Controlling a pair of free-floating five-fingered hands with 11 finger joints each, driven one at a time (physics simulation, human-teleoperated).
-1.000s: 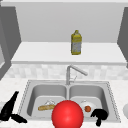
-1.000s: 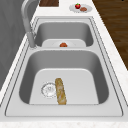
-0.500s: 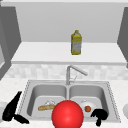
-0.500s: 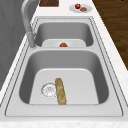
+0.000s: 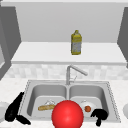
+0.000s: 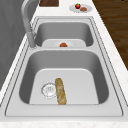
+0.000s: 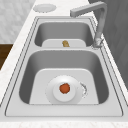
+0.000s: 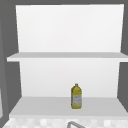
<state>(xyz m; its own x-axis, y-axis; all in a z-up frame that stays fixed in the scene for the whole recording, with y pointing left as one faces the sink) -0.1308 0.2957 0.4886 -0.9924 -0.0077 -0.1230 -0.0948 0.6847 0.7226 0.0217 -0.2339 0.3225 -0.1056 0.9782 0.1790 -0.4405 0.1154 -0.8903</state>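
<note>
A: Where are the two hands, and how do the fingers stand?

B: In the front view the left hand [image 5: 14,110] hangs over the desk [image 5: 11,82] at the sink's [image 5: 68,83] left front corner. Its fingers are long and nearly straight, spread loosely, holding nothing. The right hand [image 5: 99,115] floats at the front edge of the right basin, just beside a white plate [image 5: 86,104]. Its fingers look curled in on themselves, with nothing between them.

A: What lies nearest to each?

B: In the left basin a baguette [image 6: 60,91] lies flat on the bottom, crusty and golden-brown, touching the round metal drain [image 6: 48,89]. In the right basin the plate is smooth and round, and a small orange-red tomato-like ball [image 7: 65,88] sits at its middle.

A: And that big red shape?

B: A glossy red sphere [image 5: 67,115] shows low in the front view, between the hands, covering part of the sink's front rim. I cannot tell what it rests on.

A: Materials?

B: The sink is brushed grey steel, two rounded rectangular basins with a divider, and an angular grey faucet [image 5: 73,72] rises behind it. The desk is pale and speckled like stone. Above, a flat white shelf [image 8: 45,105] carries a yellow bottle [image 8: 76,97], upright, with a pale label. At the far end of the desk in the left side view, a small plate [image 6: 87,9] bears a red fruit [image 6: 78,5] and a brown piece.
</note>
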